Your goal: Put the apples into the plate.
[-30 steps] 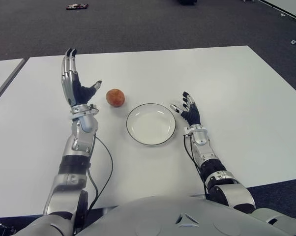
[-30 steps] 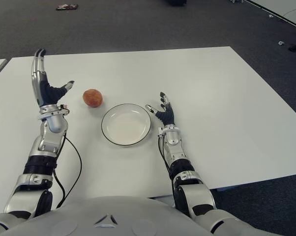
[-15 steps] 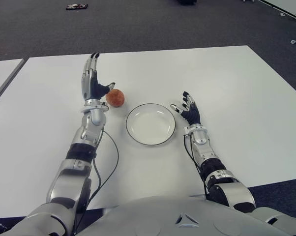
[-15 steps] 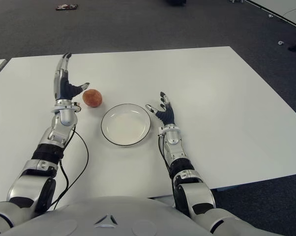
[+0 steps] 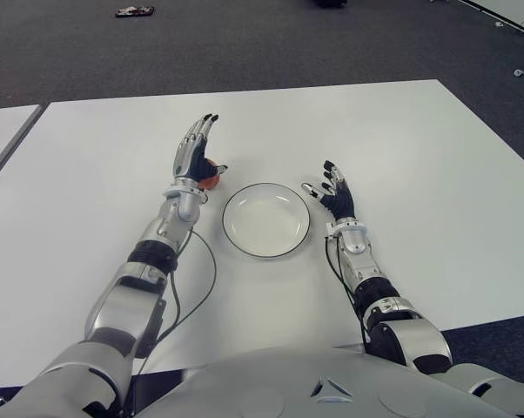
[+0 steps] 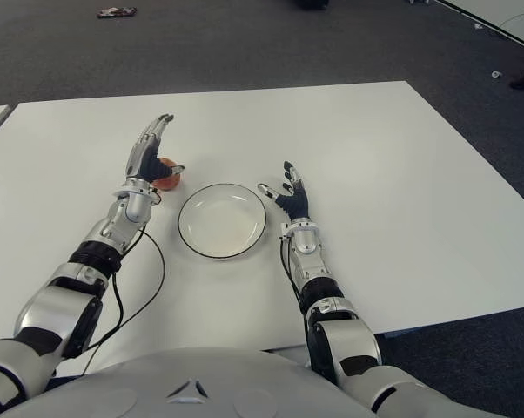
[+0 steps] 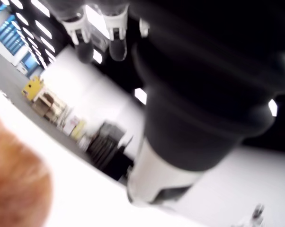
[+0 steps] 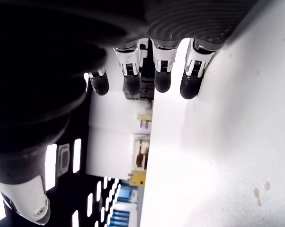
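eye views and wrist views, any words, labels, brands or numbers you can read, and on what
There is no readable text in any view.
Plate: plain white with a dark rim, no marking.
Apple: no sticker visible; the open left hand covers most of it.
Table: bare white, no label.
Right hand: open beside the plate, on its right; no lettering readable.
Dark object on the floor: too small to read.

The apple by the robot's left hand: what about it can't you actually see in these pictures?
- Eye views: the left hand, fingers spread, covers most of the apple; whether it touches it is unclear.
- Left wrist view: only a blurred orange patch at the edge.
- Right wrist view: the right hand's fingers by the table; no apple.
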